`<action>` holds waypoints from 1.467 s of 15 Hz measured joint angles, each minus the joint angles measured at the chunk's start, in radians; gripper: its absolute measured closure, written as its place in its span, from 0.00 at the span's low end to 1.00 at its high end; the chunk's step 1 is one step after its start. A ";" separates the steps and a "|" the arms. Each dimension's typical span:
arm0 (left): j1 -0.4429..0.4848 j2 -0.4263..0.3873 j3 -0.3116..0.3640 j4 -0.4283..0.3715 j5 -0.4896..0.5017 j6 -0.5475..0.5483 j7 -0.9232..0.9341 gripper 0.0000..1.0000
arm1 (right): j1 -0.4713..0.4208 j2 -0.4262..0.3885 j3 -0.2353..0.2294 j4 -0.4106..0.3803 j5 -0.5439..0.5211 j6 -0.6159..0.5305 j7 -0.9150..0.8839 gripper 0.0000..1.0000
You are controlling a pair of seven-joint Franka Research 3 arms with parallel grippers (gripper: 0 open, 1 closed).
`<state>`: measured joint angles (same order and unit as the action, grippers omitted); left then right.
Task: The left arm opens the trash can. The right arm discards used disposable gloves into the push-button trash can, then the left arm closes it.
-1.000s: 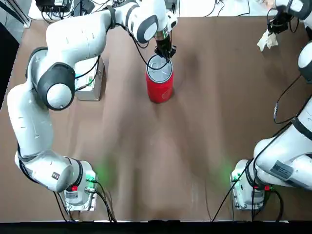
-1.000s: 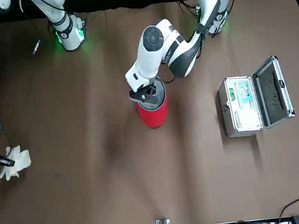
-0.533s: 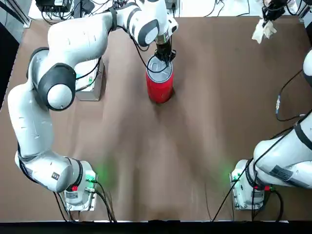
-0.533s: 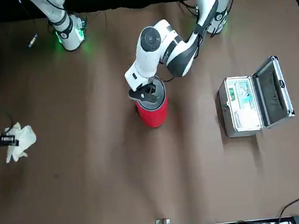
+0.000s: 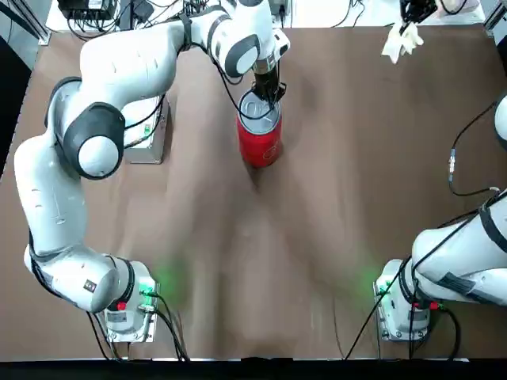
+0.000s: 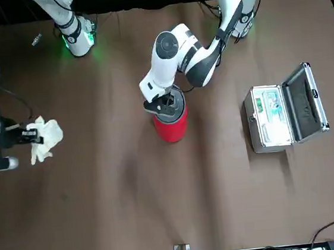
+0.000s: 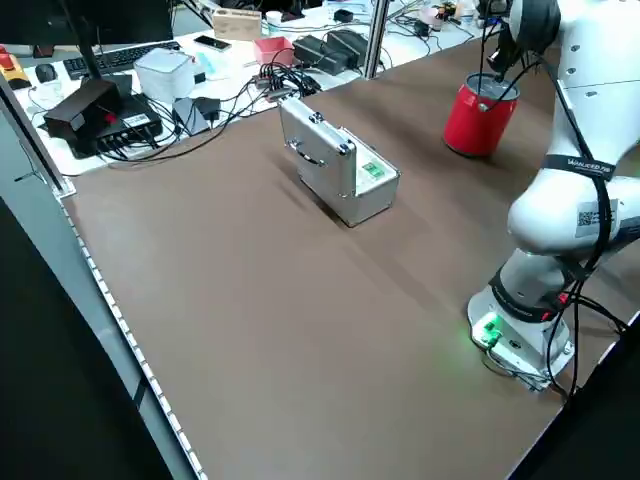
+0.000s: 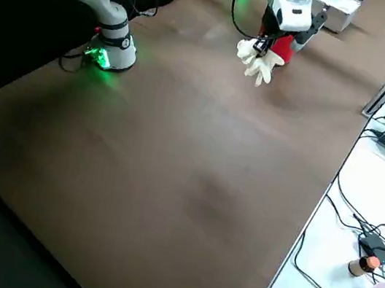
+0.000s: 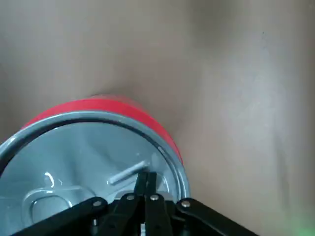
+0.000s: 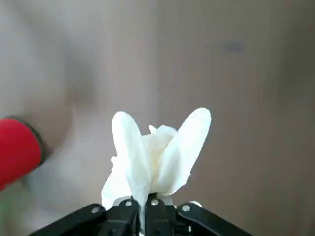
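The red trash can stands in the middle of the table's far half, its silver lid flat in the rim. My left gripper is shut, with its tips down on the lid's far edge. My right gripper is shut on the used disposable gloves. It holds this wrinkly white wad in the air over the far right part of the table, well to the right of the can.
An open silver case sits left of the can, near the left arm's elbow. A black cable with a silver plug hangs from the right arm. The arm bases stand at the near edge.
The right gripper has carried the gloves up off the table and leftward toward the can. The left gripper has stayed on the lid.
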<state>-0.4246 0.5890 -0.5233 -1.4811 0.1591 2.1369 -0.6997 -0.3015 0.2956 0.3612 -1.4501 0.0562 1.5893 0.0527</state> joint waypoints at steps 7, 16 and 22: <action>0.000 -0.010 -0.003 0.017 0.015 -0.059 -0.012 0.99 | 0.161 0.001 0.011 -0.013 0.028 -0.009 0.105 0.97; 0.013 -0.116 -0.002 0.022 0.017 -0.175 -0.030 0.99 | 0.230 0.000 0.013 -0.004 0.051 -0.008 0.180 0.97; 0.111 -0.219 -0.003 0.041 -0.022 -0.278 -0.029 0.91 | 0.298 0.000 0.016 0.019 0.139 0.004 0.206 0.97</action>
<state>-0.3132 0.3704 -0.5260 -1.4399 0.1368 1.8593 -0.7287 -0.0031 0.2953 0.3770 -1.4313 0.1949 1.5937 0.2587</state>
